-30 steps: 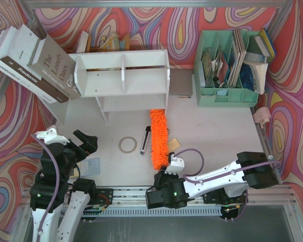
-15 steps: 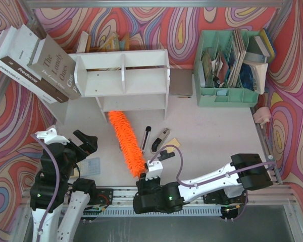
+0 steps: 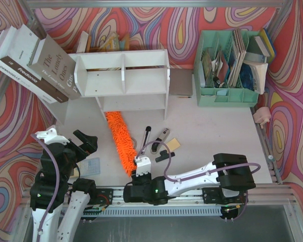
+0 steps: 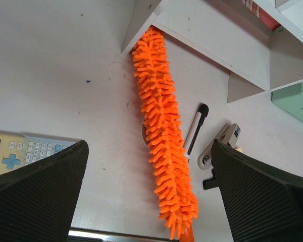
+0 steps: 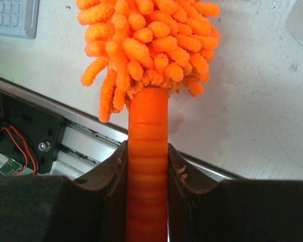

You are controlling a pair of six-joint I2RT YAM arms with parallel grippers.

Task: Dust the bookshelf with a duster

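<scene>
Clamping duster beside bookshelf: right gripper

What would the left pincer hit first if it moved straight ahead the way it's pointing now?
Most likely the duster, centred ahead of the open left pincer in its wrist view, though depth is unclear.

Right gripper clamped, reaching low leftward; left gripper spread wide.
</scene>
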